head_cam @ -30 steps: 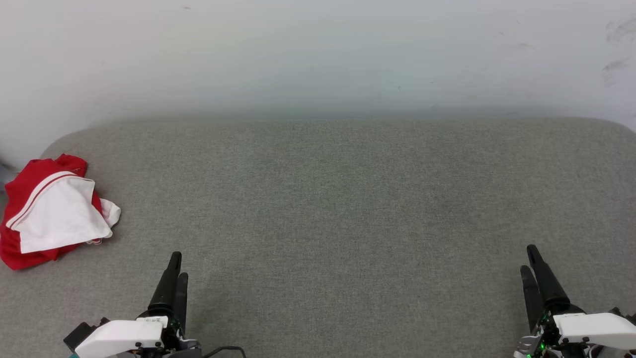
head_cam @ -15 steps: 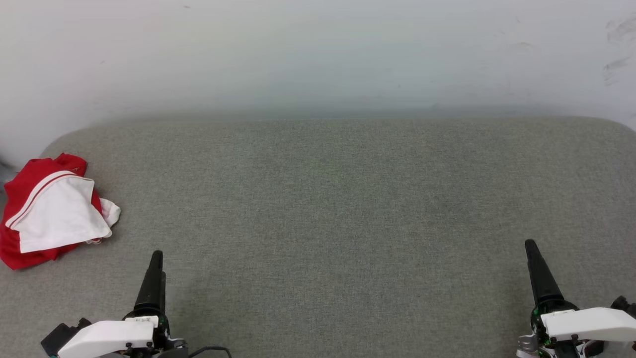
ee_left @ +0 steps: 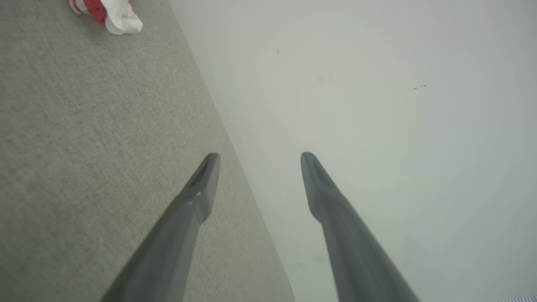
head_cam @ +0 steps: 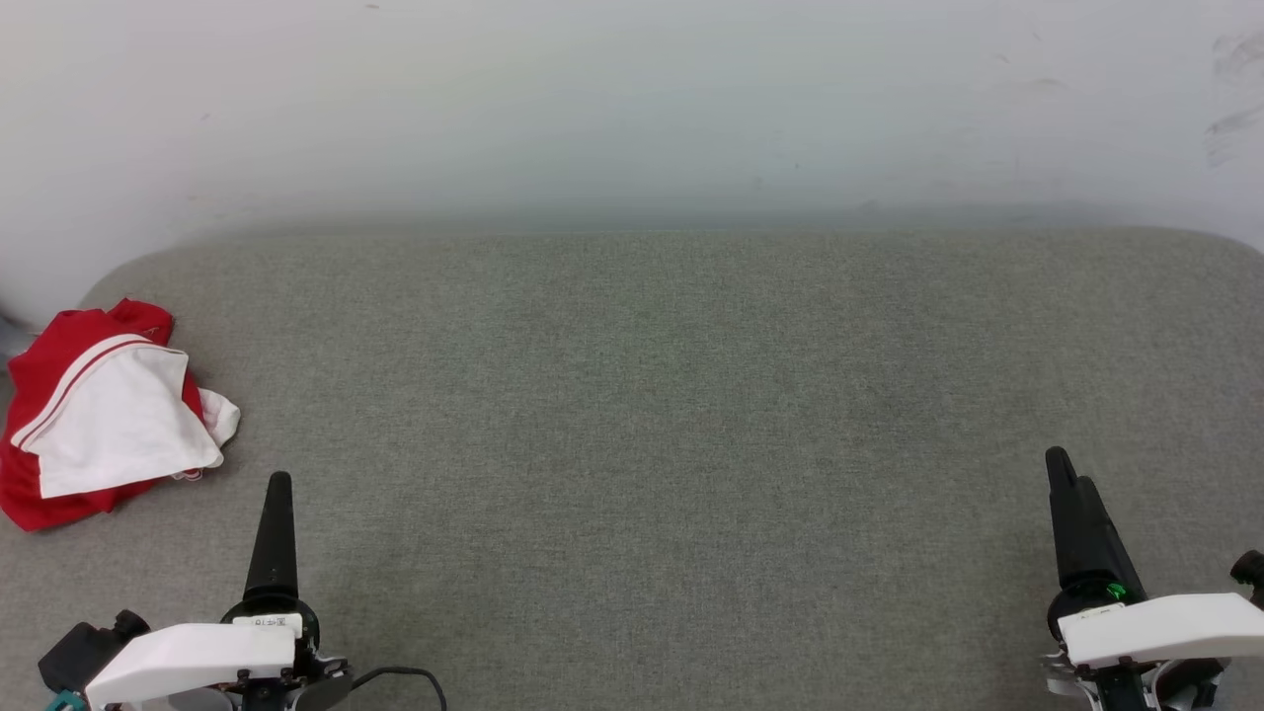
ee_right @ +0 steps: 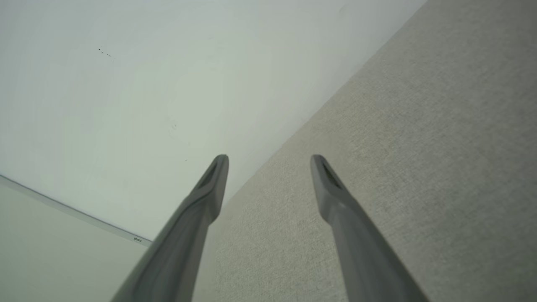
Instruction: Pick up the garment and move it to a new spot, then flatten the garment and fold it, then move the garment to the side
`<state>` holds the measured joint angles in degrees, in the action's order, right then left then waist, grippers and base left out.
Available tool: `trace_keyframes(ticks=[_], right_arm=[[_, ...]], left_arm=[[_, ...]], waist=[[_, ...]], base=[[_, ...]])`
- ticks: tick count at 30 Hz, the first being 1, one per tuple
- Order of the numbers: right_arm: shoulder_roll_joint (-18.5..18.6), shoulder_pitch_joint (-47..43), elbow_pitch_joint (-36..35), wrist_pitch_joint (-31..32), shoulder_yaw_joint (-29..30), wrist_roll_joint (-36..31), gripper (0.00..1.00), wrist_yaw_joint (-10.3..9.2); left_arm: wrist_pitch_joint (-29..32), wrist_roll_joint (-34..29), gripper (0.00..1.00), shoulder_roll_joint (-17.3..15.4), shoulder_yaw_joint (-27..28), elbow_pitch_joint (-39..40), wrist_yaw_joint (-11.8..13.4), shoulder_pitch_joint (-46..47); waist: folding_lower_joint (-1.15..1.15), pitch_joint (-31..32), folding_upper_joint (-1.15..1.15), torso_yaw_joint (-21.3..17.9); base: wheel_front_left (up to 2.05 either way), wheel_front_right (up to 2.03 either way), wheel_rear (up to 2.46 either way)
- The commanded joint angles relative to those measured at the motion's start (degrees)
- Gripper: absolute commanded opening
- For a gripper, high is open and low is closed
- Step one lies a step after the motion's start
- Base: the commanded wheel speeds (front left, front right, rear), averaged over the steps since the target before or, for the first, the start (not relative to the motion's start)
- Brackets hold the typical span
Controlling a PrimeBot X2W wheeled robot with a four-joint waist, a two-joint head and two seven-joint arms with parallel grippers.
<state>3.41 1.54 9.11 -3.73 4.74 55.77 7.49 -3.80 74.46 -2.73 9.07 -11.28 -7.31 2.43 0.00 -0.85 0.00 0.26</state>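
**Item 1: the garment** (head_cam: 99,415). A soft red and white shirt, crumpled in a heap. A white panel edged with red-and-white striped trim lies on top, and red cloth shows beneath and around it. It lies at the left edge of the grey surface, close to that surface's rounded far-left corner. The left wrist view catches only a small red and white fold of it.

**Item 2: left gripper** (head_cam: 279,481). It is at the near left, above the grey surface, with its white housing nearest me. It points towards the far wall. It sits just right of the garment and nearer than it, without touching. From the head it is seen edge-on. The wrist view shows its two dark fingers (ee_left: 197,201) spread well apart and empty.

**Item 3: right gripper** (head_cam: 1071,469). It is at the near right, well apart from the garment, and also points towards the far wall. Its fingers (ee_right: 335,197) are likewise spread apart and empty.

**Item 4: grey surface** (head_cam: 652,395). A broad pad covered in woven fabric, with rounded far corners. Its far edge meets the wall.

**Item 5: wall** (head_cam: 632,99). Pale, with dark scuffs at the far right.

**Item 6: cable** (head_cam: 395,676). Thin and black, looped beside the left gripper's housing.
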Motion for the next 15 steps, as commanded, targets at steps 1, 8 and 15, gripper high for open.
trace_keyframes(ticks=[1,8,15], right_arm=[[0.6,0.4,-1.5,-0.6,-0.1,-2.1,1.00,0.00],[1.4,0.3,-4.1,-1.9,-1.4,-12.4,1.00,0.00],[1.2,0.2,-6.2,-3.1,-1.7,-20.4,1.00,0.00]], left_arm=[[-0.5,-1.5,1.00,-0.1,-0.1,1.6,-0.1,-0.1],[-1.8,-9.2,1.00,-0.1,0.0,5.4,0.0,-0.8],[-3.0,-18.4,1.00,-0.1,-1.6,9.4,2.3,-1.5]], waist=[[0.00,0.0,0.00,0.0],[0.00,-0.2,0.00,0.1],[0.00,-0.3,0.00,0.1]], base=[[0.00,0.00,0.00],[0.00,0.00,0.00],[0.00,0.00,0.00]])
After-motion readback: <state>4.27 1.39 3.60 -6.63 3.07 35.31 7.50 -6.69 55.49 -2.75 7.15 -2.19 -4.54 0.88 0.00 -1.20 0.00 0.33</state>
